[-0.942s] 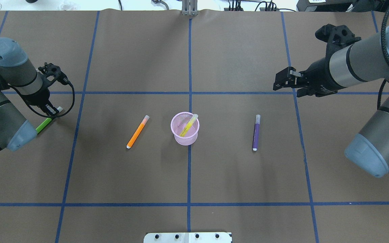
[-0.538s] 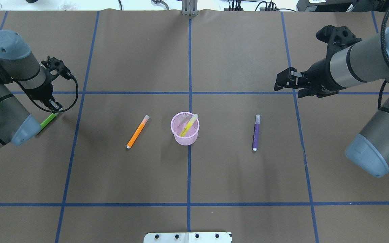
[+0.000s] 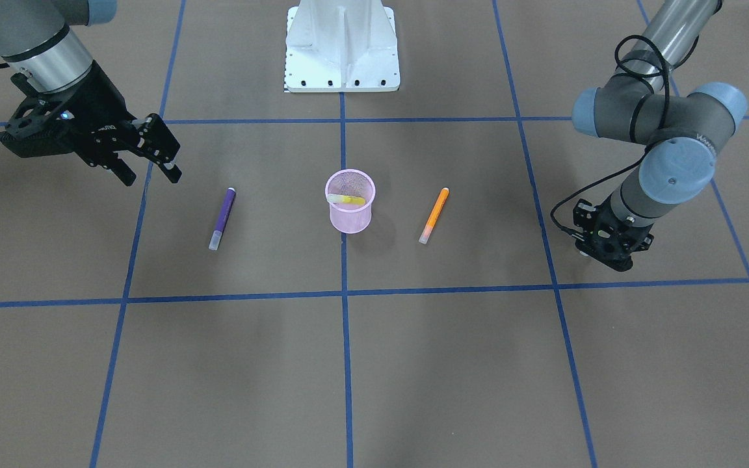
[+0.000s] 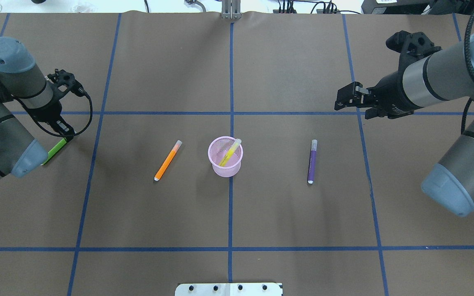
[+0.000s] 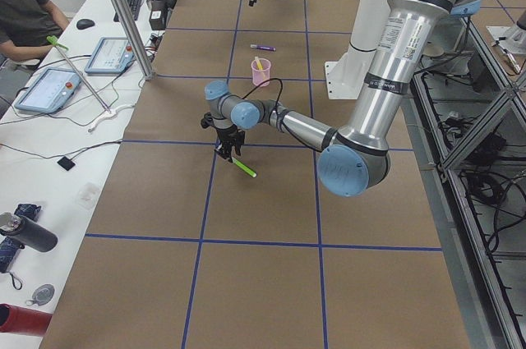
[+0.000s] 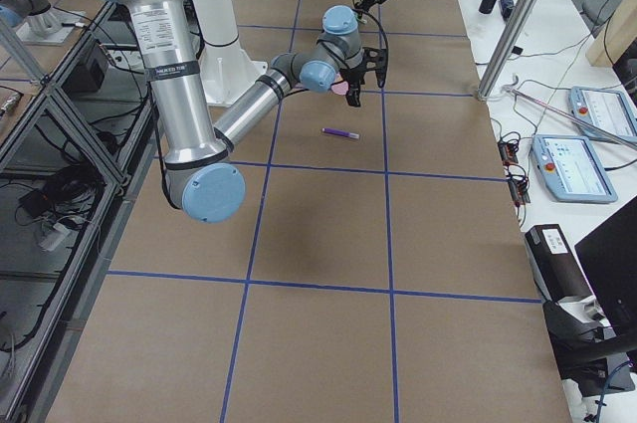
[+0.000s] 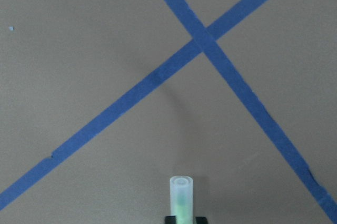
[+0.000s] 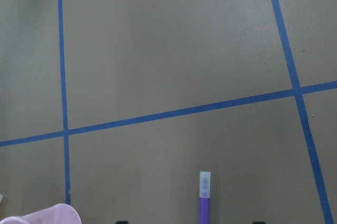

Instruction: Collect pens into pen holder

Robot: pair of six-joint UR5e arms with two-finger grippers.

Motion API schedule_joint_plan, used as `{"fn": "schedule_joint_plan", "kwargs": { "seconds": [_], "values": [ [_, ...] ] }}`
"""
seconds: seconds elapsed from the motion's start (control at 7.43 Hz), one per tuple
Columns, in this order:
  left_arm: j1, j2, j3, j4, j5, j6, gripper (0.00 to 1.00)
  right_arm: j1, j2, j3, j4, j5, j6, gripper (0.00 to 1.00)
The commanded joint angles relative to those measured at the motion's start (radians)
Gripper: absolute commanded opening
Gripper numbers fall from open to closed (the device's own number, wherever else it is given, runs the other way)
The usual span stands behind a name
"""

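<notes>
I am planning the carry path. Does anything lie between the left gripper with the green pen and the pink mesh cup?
Yes. A slim orange pen lies flat between the left gripper, at the slim green pen, and the round pink wire-mesh cup, nearer the cup.

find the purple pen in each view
front-facing: purple pen left of cup
overhead: pen right of cup
exterior left: pen beyond cup
exterior right: pen nearer than cup
left wrist: not in it
right wrist: pen bottom centre, cup bottom left
shared landmark: cup
</notes>
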Motion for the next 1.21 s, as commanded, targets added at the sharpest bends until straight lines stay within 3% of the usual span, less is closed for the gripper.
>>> {"fn": "schedule_joint_plan", "kwargs": {
  "seconds": [0.0,0.27,0.94,1.08],
  "values": [
    [0.001,0.004,0.01,-0.001,0.0,-0.003,0.71,0.0,0.0,0.001,0.0,-0.001,0.001,0.85],
    [0.003,0.017,0.01,-0.001,0.0,-0.003,0.62,-0.001,0.0,0.001,0.0,-0.002,0.001,0.85],
    [0.007,0.012,0.03,-0.001,-0.002,-0.006,0.6,-0.001,0.0,0.001,0.0,-0.002,0.004,0.86],
    [0.007,0.012,0.031,-0.001,-0.002,-0.005,0.47,-0.001,0.0,0.002,0.0,-0.001,0.007,0.86]
  ]
}}
